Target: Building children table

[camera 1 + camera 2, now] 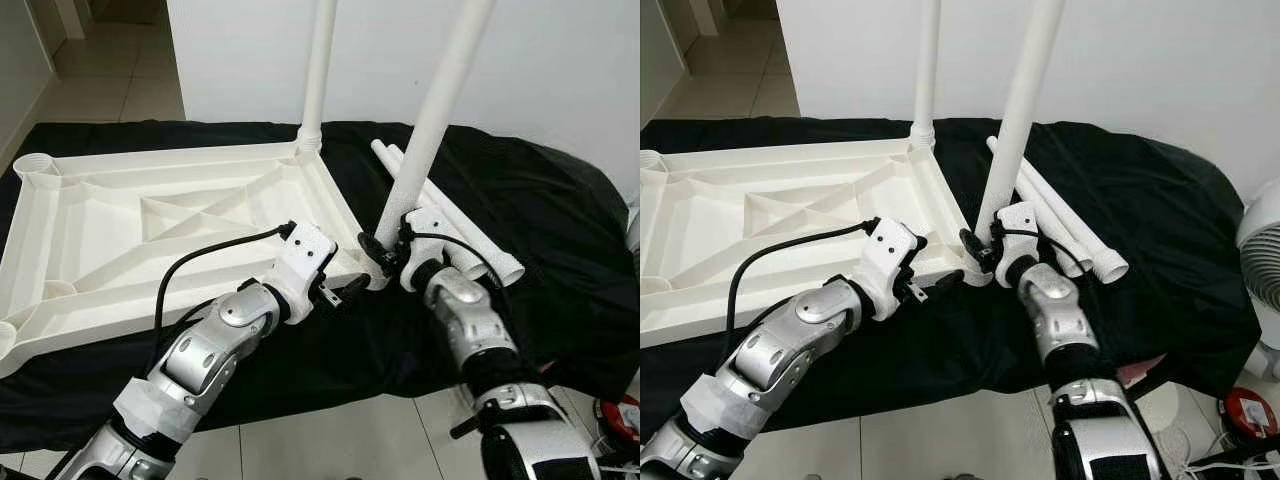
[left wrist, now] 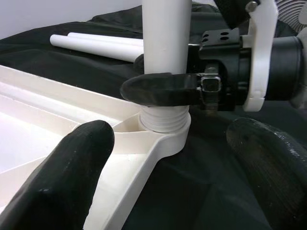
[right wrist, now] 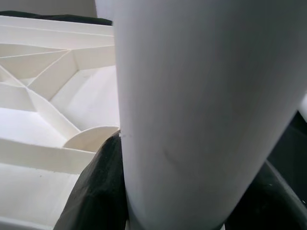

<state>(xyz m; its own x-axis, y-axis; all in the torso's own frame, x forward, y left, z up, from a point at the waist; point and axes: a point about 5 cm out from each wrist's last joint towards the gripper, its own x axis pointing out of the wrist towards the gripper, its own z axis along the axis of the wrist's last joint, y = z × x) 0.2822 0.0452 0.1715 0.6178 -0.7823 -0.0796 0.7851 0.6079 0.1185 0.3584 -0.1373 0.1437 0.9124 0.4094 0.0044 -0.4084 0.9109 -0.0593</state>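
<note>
The white table top point(image 1: 120, 215) lies upside down on a black cloth. One white leg point(image 1: 318, 70) stands upright in its far right corner. A second leg point(image 1: 440, 100) stands in the near right corner socket point(image 2: 165, 132), and my right gripper point(image 1: 380, 256) is shut around the leg's base, its fingers point(image 3: 98, 191) pressing on both sides. My left gripper point(image 1: 345, 292) is open just in front of that corner, its fingers point(image 2: 72, 177) spread either side of the table top's rim without holding it. Two spare legs point(image 1: 470, 240) lie on the cloth behind the right arm.
The black cloth point(image 1: 560, 250) covers the low surface, and its front edge drops to a tiled floor point(image 1: 340, 440). A white wall point(image 1: 560, 70) stands close behind. At the right are a white fan point(image 1: 1265, 250) and a red object point(image 1: 1250, 410) on the floor.
</note>
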